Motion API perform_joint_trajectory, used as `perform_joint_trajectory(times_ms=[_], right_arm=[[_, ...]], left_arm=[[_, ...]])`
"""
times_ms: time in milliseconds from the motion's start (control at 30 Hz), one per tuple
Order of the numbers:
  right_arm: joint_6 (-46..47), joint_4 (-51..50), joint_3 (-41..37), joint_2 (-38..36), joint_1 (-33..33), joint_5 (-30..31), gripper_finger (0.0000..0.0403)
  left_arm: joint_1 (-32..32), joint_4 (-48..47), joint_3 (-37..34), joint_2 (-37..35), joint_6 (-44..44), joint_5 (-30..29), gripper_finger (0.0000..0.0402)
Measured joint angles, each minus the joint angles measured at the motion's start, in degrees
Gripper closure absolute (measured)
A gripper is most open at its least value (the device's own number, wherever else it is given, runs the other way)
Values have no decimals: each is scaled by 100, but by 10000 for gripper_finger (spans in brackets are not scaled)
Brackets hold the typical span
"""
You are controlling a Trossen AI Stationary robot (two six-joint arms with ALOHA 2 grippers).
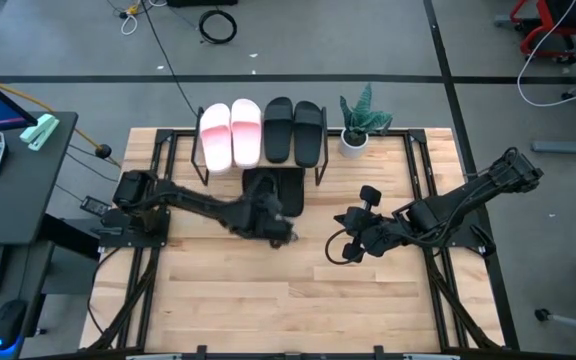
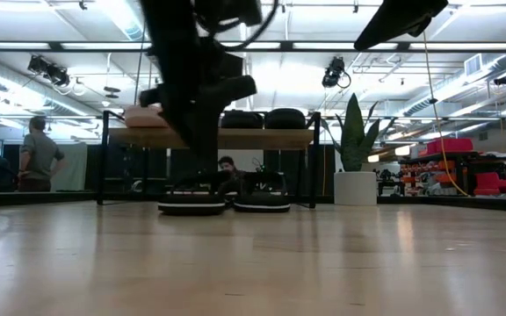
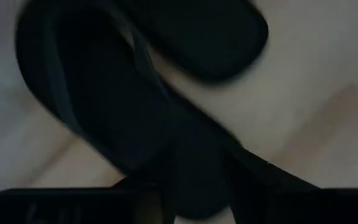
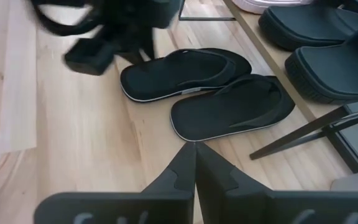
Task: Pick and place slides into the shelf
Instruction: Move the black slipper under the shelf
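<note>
Right pincer (image 4: pixel 195 163) clenched, high over table; left pincer (image 1: pixel 280 232) released, outstretched above black flip-flops (image 4: pixel 210 93) before shelf (image 1: pixel 320 165).

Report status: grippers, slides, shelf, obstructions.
Left gripper over the flip-flops, holding nothing; right gripper shut, empty, waiting nearby. Pink slides and black slides on shelf. Nothing in the way.

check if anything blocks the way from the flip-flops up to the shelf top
Yes. The shelf top is already filled by two pink slides and two black slides. The flip-flops lie on the table beneath its front edge, with the left hand just in front.
</note>
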Motion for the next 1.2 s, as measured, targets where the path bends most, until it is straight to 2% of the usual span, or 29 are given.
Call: perform_joint_trajectory(times_ms=[200, 300, 367, 667, 900, 1100, 1200], right_arm=[[5, 0, -2, 0, 0, -15, 390], [5, 0, -2, 0, 0, -15, 390], [4, 0, -2, 0, 2, -15, 391], [-4, 4, -2, 0, -4, 166, 390], [-7, 4, -4, 0, -4, 170, 390], [-6, 4, -7, 0, -6, 173, 391], [-4, 4, -7, 0, -4, 173, 391]], left_arm=[[-692, 69, -455, 4, -1368, -58, 345], [-969, 164, -722, 9, -1965, -423, 387], [-1080, 379, -877, 7, -2243, -553, 394], [-735, 1893, -1655, 9, -1772, -680, 395], [-346, 2038, -1970, -17, -1688, -710, 395], [28, 2360, -1979, -13, -839, -674, 398], [215, 2388, -1981, -4, -691, -666, 395]])
